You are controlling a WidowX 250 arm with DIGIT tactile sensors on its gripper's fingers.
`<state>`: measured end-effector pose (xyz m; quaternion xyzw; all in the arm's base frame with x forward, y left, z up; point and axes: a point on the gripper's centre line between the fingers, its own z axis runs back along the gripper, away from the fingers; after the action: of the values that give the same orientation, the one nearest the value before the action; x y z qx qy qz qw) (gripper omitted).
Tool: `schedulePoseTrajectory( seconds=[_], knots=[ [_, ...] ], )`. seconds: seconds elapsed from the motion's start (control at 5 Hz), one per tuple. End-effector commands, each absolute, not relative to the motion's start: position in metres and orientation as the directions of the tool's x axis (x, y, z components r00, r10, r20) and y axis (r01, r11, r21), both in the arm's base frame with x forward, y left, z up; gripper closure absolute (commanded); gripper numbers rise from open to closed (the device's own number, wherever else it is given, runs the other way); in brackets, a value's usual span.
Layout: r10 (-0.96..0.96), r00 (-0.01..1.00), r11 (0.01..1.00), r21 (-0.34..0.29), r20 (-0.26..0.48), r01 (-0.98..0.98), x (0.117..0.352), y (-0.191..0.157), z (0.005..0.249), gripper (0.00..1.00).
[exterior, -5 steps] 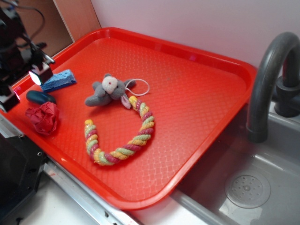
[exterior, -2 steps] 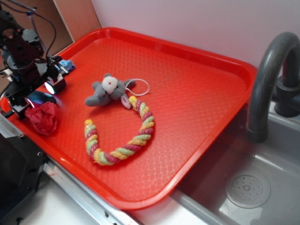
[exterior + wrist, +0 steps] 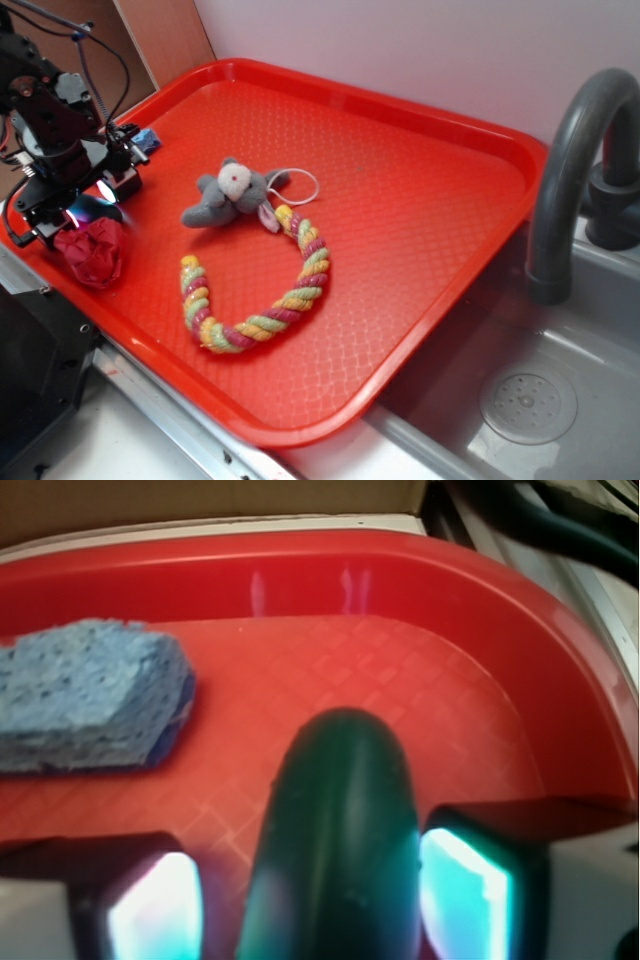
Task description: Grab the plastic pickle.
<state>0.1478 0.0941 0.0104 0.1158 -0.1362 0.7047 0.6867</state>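
The plastic pickle (image 3: 340, 820) is a glossy dark teal-green oblong lying on the red tray (image 3: 300, 590), near its left corner. In the wrist view it runs lengthwise between my two lit finger pads (image 3: 150, 910). My gripper (image 3: 310, 905) is open and straddles it: the right pad sits close against the pickle, while a gap shows at the left pad. In the exterior view my gripper (image 3: 85, 205) is low over the tray's left end and the arm hides most of the pickle.
A light-blue sponge (image 3: 90, 695) lies just beyond the pickle. A wrinkly red cloth ball (image 3: 92, 250) sits right beside my gripper. A grey plush mouse (image 3: 225, 193) and a coloured rope ring (image 3: 270, 300) lie mid-tray. A faucet (image 3: 570, 180) and sink (image 3: 530, 400) stand at the right.
My arm has swung in from the left edge and come down over the pickle, covering the sponge and pickle in the exterior view. The toys have not moved.
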Motion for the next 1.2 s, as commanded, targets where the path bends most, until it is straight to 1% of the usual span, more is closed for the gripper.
schedulePoseTrajectory(
  seconds=[0.0,0.2,0.4,0.6,0.8,1.0],
  knots=[
    [0.941,-0.024,-0.015,-0.028,0.336,-0.999,0.142,0.099,0.019,1.0],
    [0.935,0.102,0.112,-0.01,0.338,-0.994,0.156,0.115,0.049,1.0],
    [0.913,0.35,0.352,0.03,0.211,-0.936,0.176,0.116,0.088,1.0],
    [0.806,0.561,0.569,0.015,0.188,-0.822,0.189,0.1,0.122,1.0],
    [0.669,0.729,0.742,-0.064,0.148,-0.668,0.198,0.07,0.169,1.0],
    [0.582,0.802,0.813,-0.12,0.133,-0.57,0.195,0.046,0.21,1.0]
  ],
)
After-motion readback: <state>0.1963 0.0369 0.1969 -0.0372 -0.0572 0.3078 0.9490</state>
